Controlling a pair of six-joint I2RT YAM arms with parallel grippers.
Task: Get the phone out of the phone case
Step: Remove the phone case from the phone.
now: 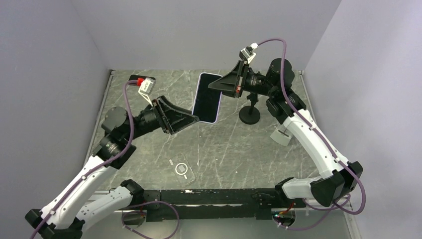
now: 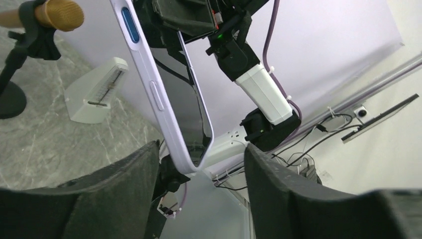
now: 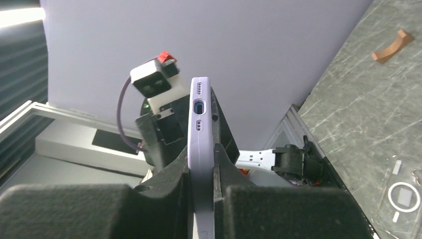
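Observation:
The phone [image 1: 206, 97], lavender-blue with a black screen, is held in the air above the back of the table. My right gripper [image 1: 219, 85] is shut on its upper right edge. In the right wrist view the fingers [image 3: 234, 174] pinch the phone [image 3: 200, 119] flat between them. My left gripper [image 1: 193, 119] is open at the phone's lower left corner. In the left wrist view that corner of the phone [image 2: 149, 84] sits between the spread fingers [image 2: 268, 169] without touching them. The clear phone case [image 1: 182, 169] lies empty on the table near the front, and also shows in the right wrist view [image 3: 405, 196].
A black microphone stand [image 1: 250, 113] stands right of the phone, its gold head [image 2: 54, 14] in the left wrist view. A white wedge-shaped object [image 1: 282, 133] lies beside it. A brown curved piece [image 3: 393, 45] lies on the table. Grey walls close in three sides.

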